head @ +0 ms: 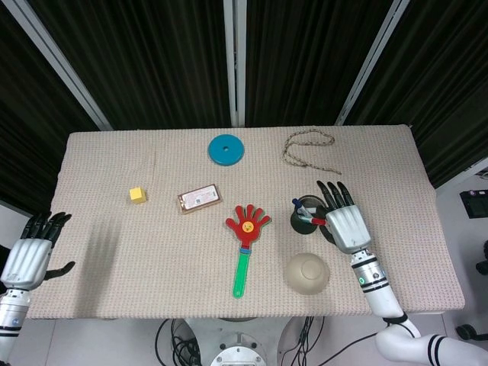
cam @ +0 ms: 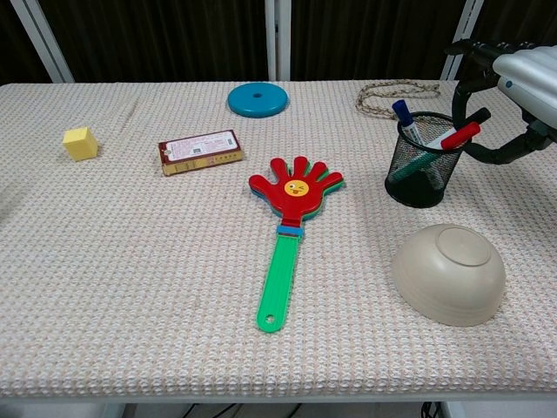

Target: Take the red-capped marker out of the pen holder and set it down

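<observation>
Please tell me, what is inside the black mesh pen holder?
The pen holder holds a red-capped marker, a blue-capped marker and a black-capped one, all leaning. Something green shows through the mesh; the lower ends of the markers cannot be seen clearly.

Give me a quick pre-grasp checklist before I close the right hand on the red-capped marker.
1. Red-capped marker in the pen holder, cap clear of the rim: ok.
2. Right hand open, holding nothing: ok.
3. Fingers bracketing the red cap: cannot tell; they curl close beside it.
4. Blue-capped marker clear of the grasp: ok, it leans away.
5. Bare table for set-down: ok.
6. Left hand out of the way: ok, at the far edge.
</observation>
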{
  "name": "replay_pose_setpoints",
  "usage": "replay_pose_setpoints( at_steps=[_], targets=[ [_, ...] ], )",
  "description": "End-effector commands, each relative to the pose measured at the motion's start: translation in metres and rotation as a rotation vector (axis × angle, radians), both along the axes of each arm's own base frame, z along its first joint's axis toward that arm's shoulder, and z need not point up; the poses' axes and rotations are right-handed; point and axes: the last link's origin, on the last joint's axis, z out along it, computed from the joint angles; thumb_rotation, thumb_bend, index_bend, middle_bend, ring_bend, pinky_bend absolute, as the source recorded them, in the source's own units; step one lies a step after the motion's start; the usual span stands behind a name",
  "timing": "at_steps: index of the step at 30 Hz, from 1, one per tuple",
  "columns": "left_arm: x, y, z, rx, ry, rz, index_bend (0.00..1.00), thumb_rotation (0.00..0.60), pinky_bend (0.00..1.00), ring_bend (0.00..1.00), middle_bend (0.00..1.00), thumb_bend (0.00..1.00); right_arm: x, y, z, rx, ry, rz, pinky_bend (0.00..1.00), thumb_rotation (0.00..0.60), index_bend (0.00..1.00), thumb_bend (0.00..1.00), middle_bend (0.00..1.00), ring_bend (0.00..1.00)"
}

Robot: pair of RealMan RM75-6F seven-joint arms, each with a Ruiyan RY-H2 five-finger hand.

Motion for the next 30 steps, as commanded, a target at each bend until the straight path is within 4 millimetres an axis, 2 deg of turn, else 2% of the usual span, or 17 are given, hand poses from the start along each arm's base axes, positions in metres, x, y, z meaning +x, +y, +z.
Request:
replay_pose_setpoints(
  at_steps=[1,15,20,26,30],
  targets=[
    [0.0,0.0,0.0,-0.002,0.0,0.0,0.11,0.6,0.05,0.02,0.07,0.16,0.0,0.0,0.0,0.001,0.001,-0.001,0.0,0.6,0.53,0.27,0.0,0.0],
    [-0.001,-0.001,-0.001,-0.008,0.003,0.005,0.11,0.6,0.05,0.02,0.07,0.16,0.001,-0.003,0.003,-0.016,-0.025,0.004,0.0,0.6,0.59,0.29,0.01,0.0],
    [-0.001,-0.001,-0.001,-0.012,0.003,0.007,0.11,0.6,0.05,0.02,0.07,0.16,0.003,-0.001,0.011,-0.044,-0.07,0.024,0.0,0.6,0.68,0.31,0.03,0.0],
    [0.001,-0.001,-0.002,-0.016,0.005,0.001,0.11,0.6,0.05,0.02,0.07,0.16,0.01,0.006,0.032,-0.08,-0.145,0.065,0.0,0.6,0.72,0.31,0.04,0.0],
    [0.003,-0.002,-0.002,-0.02,0.008,-0.003,0.11,0.6,0.05,0.02,0.07,0.16,0.014,0.013,0.054,-0.135,-0.188,0.1,0.0,0.6,0.73,0.32,0.05,0.0]
  ],
)
